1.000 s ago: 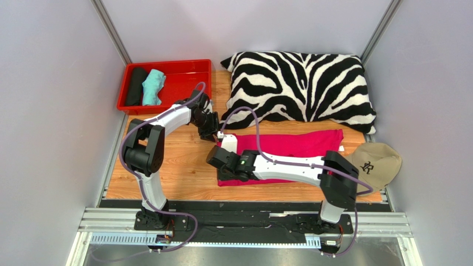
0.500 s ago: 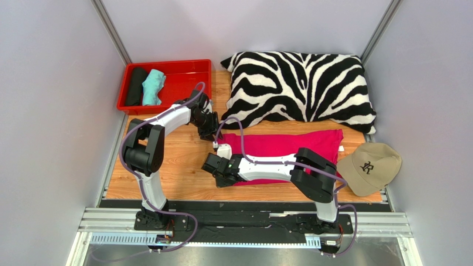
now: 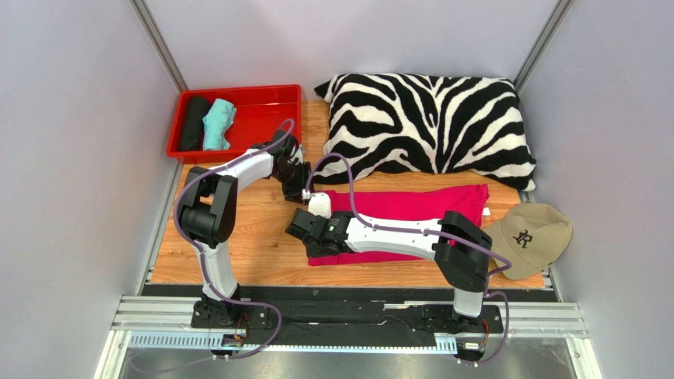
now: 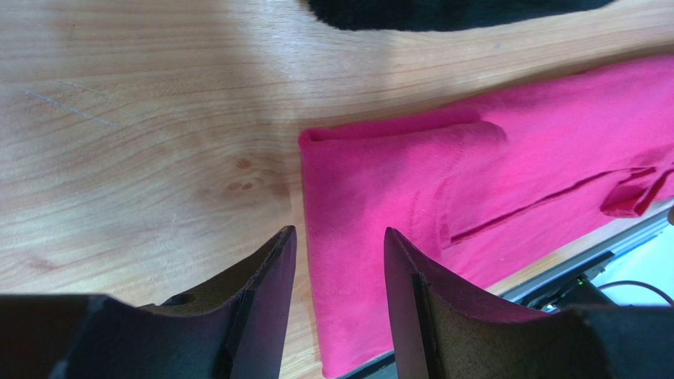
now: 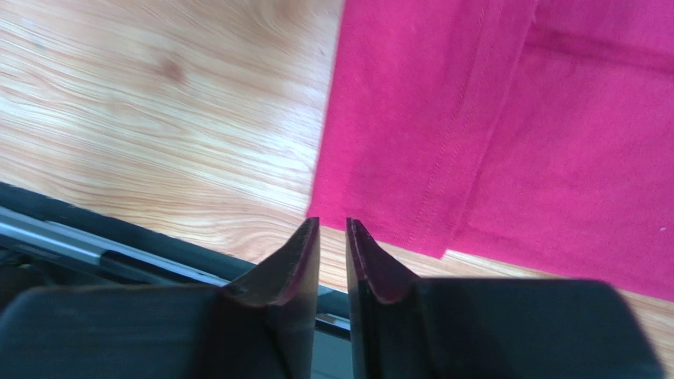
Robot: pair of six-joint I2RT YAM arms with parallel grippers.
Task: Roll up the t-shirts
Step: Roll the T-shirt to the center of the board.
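Observation:
The hot-pink t-shirt (image 3: 411, 207) lies folded into a long strip on the wooden table, in front of the pillow. My left gripper (image 3: 299, 189) hovers over the strip's far left corner. Its jaws are open and empty, with the pink cloth (image 4: 380, 181) below them in the left wrist view, where the gripper (image 4: 338, 230) stands over the shirt's left edge. My right gripper (image 3: 304, 234) is at the near left corner. In the right wrist view the right gripper (image 5: 331, 223) is nearly shut with a thin gap. It holds nothing, just off the shirt's corner (image 5: 514, 118). A black roll (image 3: 192, 122) and a mint-green roll (image 3: 217, 124) lie in the tray.
A red tray (image 3: 237, 89) stands at the back left. A zebra-striped pillow (image 3: 427, 118) fills the back right, just beyond the shirt's far edge. A beige cap (image 3: 530, 237) lies at the right. The table's near edge and black rail (image 5: 79, 237) are just in front of my right gripper.
My right arm's elbow has swung left, and its gripper dipped toward the near edge and came back a little at the shirt's near left corner. My left gripper has barely moved.

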